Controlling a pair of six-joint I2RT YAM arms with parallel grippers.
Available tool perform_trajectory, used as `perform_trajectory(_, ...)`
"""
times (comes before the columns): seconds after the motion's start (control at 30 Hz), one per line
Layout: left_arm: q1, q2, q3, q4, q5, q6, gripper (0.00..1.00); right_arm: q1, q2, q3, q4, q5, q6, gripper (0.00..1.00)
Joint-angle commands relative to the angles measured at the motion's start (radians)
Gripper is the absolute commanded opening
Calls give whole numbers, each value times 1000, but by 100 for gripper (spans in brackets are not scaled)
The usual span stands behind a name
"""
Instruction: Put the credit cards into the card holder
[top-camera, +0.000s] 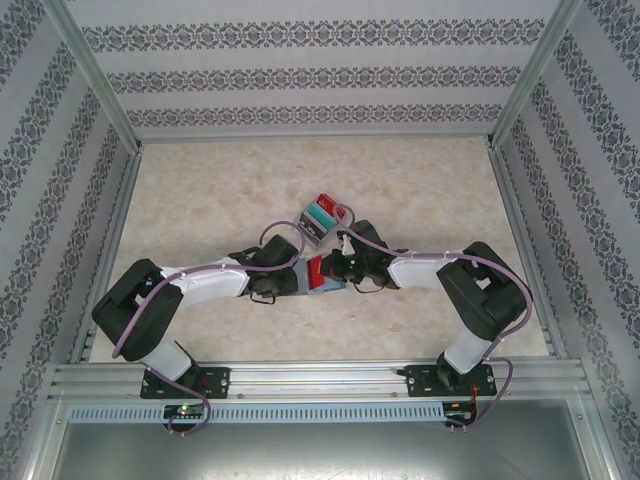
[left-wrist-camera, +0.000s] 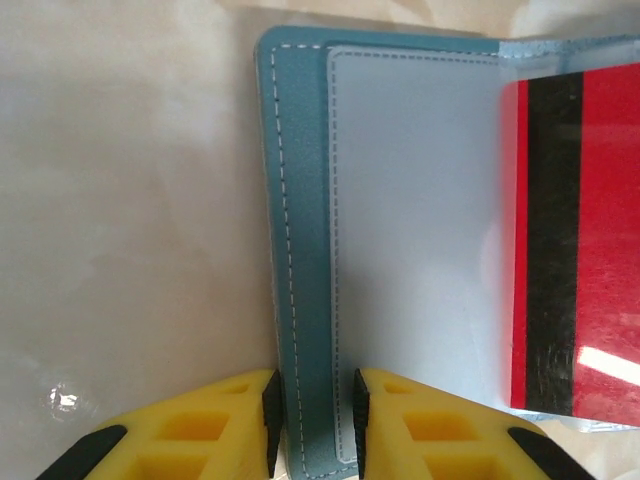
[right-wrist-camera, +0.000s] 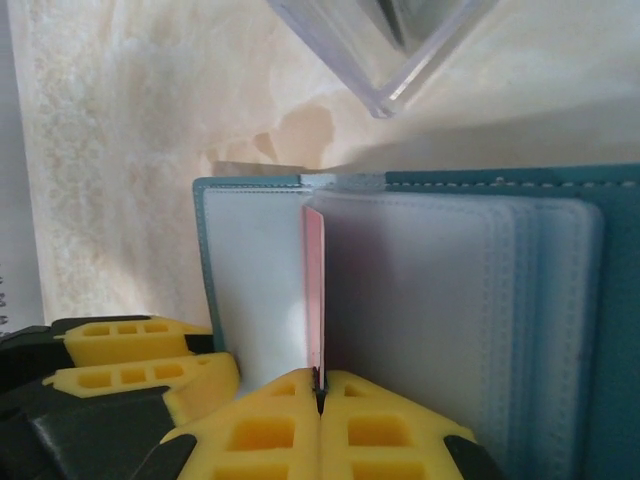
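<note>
The card holder (left-wrist-camera: 300, 200) lies open at mid-table (top-camera: 327, 288), a teal-blue wallet with clear pockets (right-wrist-camera: 450, 300). My left gripper (left-wrist-camera: 313, 410) has its jaws narrowly set around the wallet's near corner edge, pads against it. My right gripper (right-wrist-camera: 320, 385) is shut on a red credit card (right-wrist-camera: 314, 290), held edge-on with its far end between the wallet's clear pockets. From the left wrist the same card (left-wrist-camera: 580, 250) shows its black stripe under a clear flap. A teal-green card (top-camera: 320, 214) and another red one (top-camera: 326, 200) sit in a clear box.
The small clear plastic box (top-camera: 322, 215) stands just beyond the wallet, its corner hanging close above it in the right wrist view (right-wrist-camera: 400, 50). Both arms meet at the table's centre. Patterned walls and metal rails (top-camera: 110, 230) close in the sides and back.
</note>
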Motion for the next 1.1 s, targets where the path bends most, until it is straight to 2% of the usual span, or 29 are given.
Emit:
perform_trajectory(0.0, -12, 49, 0, 2, 4, 18, 29, 18, 45, 26, 0, 1, 17, 0)
perform_trajectory(0.27, -12, 33, -6, -15, -9, 14, 29, 25, 95, -24, 60, 3, 12, 0)
perform_trajectory(0.57, -6, -51, -1, -56, -73, 14, 46, 40, 106, 9, -14, 51, -8, 0)
perform_trajectory(0.77, 64, -126, -45, -10, -59, 0, 54, 41, 126, 11, -41, 64, -8, 0)
perform_trajectory(0.87, 96, -102, -47, 20, -16, 9, 50, 44, 120, 21, -66, 73, -19, 3)
perform_trajectory(1.07, 97, -40, -34, 91, 31, 13, 40, 48, 114, 63, -119, 61, -44, 7)
